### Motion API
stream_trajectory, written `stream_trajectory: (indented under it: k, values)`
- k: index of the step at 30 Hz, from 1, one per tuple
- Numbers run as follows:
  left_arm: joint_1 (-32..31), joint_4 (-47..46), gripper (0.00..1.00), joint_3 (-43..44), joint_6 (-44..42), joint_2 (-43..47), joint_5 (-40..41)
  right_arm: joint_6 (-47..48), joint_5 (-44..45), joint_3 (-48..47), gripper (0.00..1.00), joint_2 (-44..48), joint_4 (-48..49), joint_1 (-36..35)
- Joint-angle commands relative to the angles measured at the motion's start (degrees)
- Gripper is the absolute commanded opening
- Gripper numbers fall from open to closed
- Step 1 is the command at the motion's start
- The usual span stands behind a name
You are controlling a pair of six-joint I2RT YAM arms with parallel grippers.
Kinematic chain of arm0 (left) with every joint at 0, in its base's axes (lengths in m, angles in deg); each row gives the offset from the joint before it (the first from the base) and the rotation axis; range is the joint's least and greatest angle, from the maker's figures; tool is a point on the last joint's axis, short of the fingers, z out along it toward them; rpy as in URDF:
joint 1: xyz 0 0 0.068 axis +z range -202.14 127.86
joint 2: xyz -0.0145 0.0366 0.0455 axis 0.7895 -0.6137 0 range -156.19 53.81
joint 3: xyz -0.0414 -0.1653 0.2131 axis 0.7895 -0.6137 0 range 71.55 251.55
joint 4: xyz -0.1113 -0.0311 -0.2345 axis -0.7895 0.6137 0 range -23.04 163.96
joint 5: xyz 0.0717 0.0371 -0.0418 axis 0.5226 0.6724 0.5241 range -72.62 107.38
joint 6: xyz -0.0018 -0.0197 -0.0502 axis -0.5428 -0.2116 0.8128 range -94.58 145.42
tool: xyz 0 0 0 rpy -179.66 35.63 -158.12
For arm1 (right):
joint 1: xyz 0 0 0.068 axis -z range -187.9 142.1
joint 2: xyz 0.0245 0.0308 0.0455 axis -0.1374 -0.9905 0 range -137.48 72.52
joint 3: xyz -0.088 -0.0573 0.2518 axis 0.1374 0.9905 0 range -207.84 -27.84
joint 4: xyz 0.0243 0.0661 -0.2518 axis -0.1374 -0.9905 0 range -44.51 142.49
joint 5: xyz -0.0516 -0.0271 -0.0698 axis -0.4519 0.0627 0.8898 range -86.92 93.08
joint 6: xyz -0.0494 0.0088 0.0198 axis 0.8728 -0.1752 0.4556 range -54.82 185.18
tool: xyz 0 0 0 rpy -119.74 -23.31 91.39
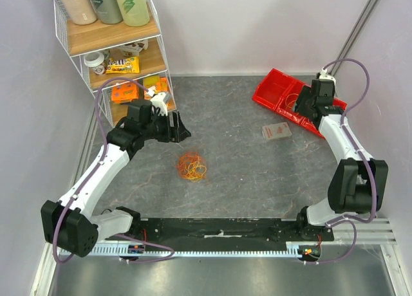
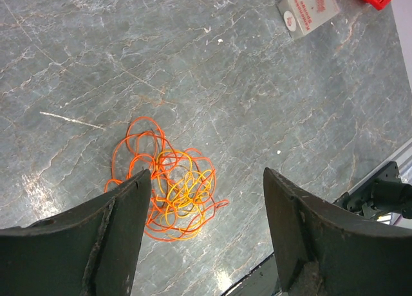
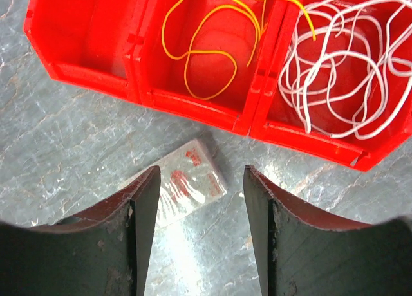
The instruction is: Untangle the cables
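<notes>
A fist-sized tangle of orange and yellow cables [image 1: 192, 167] [image 2: 168, 186] lies on the grey table, left of centre. My left gripper [image 1: 182, 130] [image 2: 207, 172] hovers above it and slightly behind, open wide with nothing between its fingers. My right gripper [image 1: 301, 109] [image 3: 201, 169] hangs open and empty over the near edge of the red bin [image 1: 283, 93] [image 3: 193, 106]. One yellow cable [image 3: 219, 51] lies loose in the bin's middle compartment. A white cable [image 3: 304, 109] lies curled in the compartment to its right. The left compartment holds nothing.
A small wrapped card pack [image 1: 276, 131] [image 2: 309, 9] [image 3: 183, 186] lies flat just in front of the bin, below my right gripper. A wire shelf [image 1: 116, 51] with bottles and snacks stands at the back left. The black mounting rail [image 1: 219, 228] runs along the near edge.
</notes>
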Motion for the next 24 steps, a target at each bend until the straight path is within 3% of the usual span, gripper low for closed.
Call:
stream_trajectory:
  k: [1, 9, 12, 16, 24]
  values:
    - [0.52, -1.78, 0.76, -0.16, 0.13, -0.39, -1.19, -2.07, -0.66, 3.71, 0.63, 3.83, 3.22, -0.22]
    - [0.69, -1.34, 0.75, 0.01, 0.04, -1.0, -0.84, -8.14, -4.77, -0.68, 0.47, 4.35, 0.59, 0.93]
    - [0.78, -1.25, 0.76, -0.07, 0.13, -1.26, -0.84, -4.55, -16.34, 1.15, 0.51, 5.93, 2.07, -2.13]
    - [0.69, -1.25, 0.76, 0.01, 0.39, -2.23, -1.63, -3.21, -24.02, 8.09, 0.62, 7.87, 9.53, -18.98]
    - [0.78, -0.9, 0.75, -0.25, 0.83, -6.09, -0.84, -19.47, -20.53, 21.02, 0.64, 1.9, 35.73, -49.23]
